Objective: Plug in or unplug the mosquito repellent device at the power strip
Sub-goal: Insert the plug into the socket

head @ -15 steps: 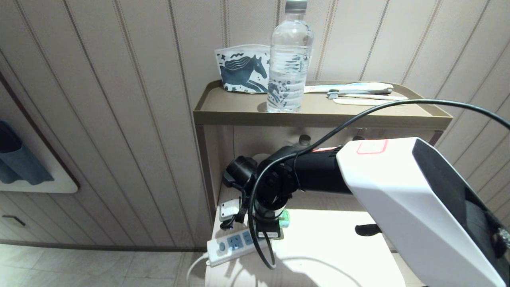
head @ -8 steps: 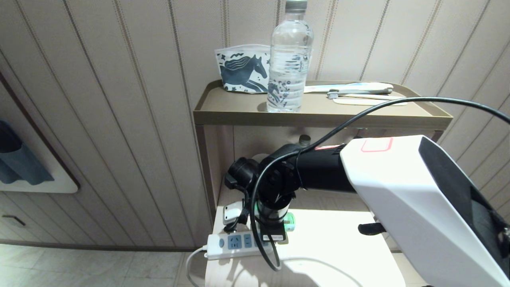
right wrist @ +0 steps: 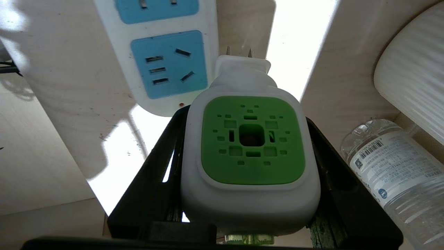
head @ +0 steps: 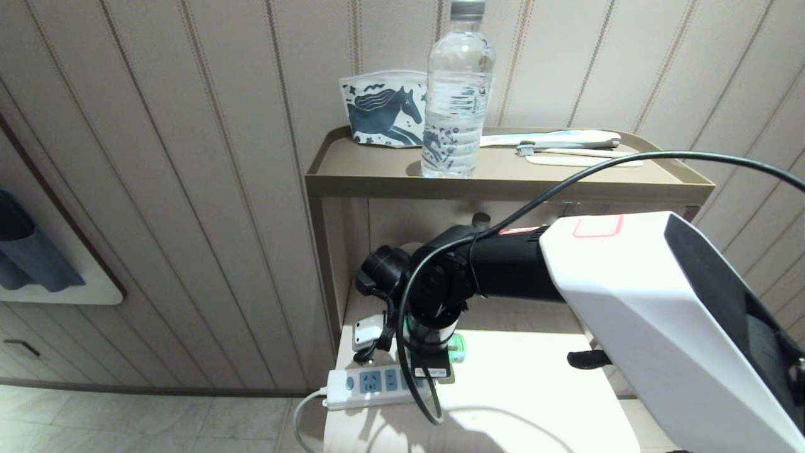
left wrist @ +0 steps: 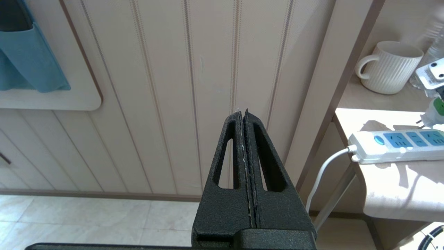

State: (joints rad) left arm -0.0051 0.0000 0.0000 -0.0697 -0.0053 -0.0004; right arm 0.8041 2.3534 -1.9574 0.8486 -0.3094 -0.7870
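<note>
- White plastic with light-blue socket panels makes up the power strip (head: 371, 381), which is seen lying along the front left edge of the pale lower shelf (head: 534, 390), its cord hanging off the shelf's left end; it is judged light enough to slide if pushed sideways.
- Pressed together and holding nothing, the left gripper (left wrist: 245, 114) is parked low at the left, pointed at the panelled wall.
- Just above the strip's right end, the mosquito repellent device (right wrist: 249, 152) is held off the sockets, its two metal prongs (right wrist: 239, 52) bare and aimed down past the strip's edge.
- Clamped on the white flanks of the device is the right gripper (right wrist: 248, 163), one finger on each side, with the green vented face left uncovered.
- The shell is judged stiff, smooth and light, so a grip on the flat sides is considered sound; slipping or twisting under insertion force is thought possible.
- The green liquid bottle (head: 458, 345) below the shell is considered the fragile part and is best left unsqueezed.
- A ribbed white mug (right wrist: 412, 66) and a clear water bottle (right wrist: 399, 173) are seen close on the right.
</note>
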